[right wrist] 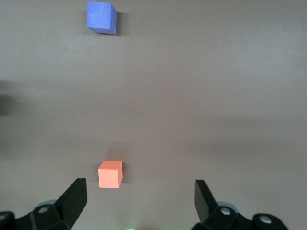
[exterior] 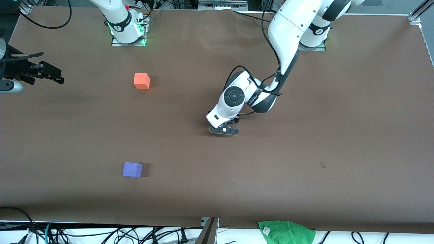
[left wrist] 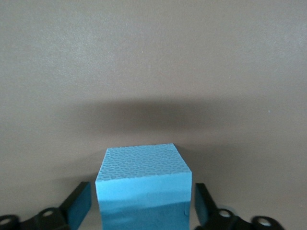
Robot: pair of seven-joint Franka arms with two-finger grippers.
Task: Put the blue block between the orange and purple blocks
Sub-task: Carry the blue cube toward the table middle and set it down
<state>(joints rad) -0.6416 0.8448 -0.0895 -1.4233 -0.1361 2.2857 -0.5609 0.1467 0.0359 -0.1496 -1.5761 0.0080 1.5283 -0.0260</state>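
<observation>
Three cubes matter here. The blue block (left wrist: 143, 191) sits on the tabletop (exterior: 305, 152) between the fingers of the left tool (exterior: 223, 130). Its jaws are wide, with a thin gap on each side, so nothing is clamped. In the front view the orange block (exterior: 141, 81) and the purple block (exterior: 132, 169) are well apart, and their gap lies at about nine o'clock from this tool. The right tool (exterior: 44, 73) waits, also wide and empty.

Glossy white arm (exterior: 288, 30) shells, black joint caps, looping black cables, black hand (exterior: 224, 130) fingers.
</observation>
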